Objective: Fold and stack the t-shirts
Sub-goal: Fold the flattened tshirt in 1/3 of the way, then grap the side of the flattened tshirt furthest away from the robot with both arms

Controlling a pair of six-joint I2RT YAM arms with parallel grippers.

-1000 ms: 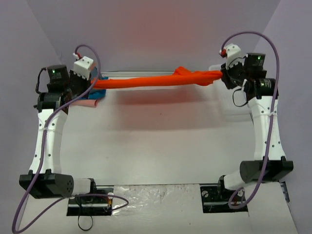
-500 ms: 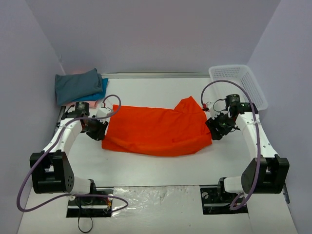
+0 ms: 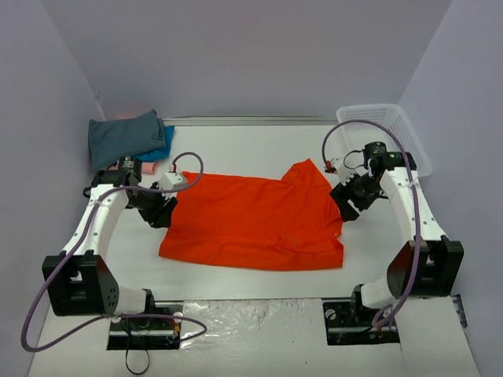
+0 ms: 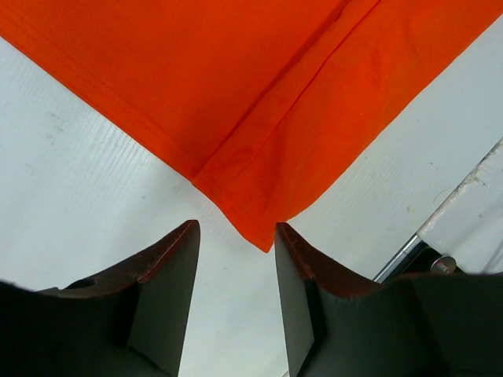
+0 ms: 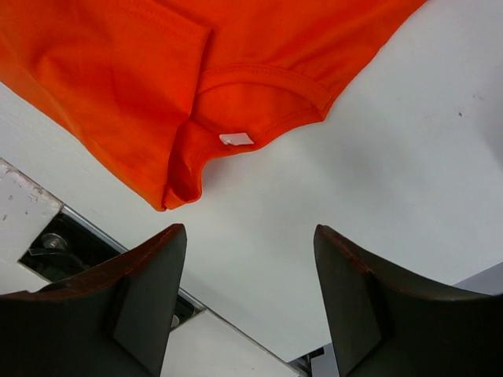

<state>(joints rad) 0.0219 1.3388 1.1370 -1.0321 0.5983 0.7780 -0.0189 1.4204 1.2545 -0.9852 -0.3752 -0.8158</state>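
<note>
Left gripper (image 4: pixel 236 236) and right gripper (image 5: pixel 251 236) are hovering open, empty, beside the spread orange t-shirt (image 3: pixel 255 220); folding is likely starting, needing corners pinched next.

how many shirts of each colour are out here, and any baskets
orange t-shirt: 1
grey-teal t-shirt: 1
blue t-shirt: 1
pink t-shirt: 1, only an edge shows
white basket: 1
total: 5
</note>
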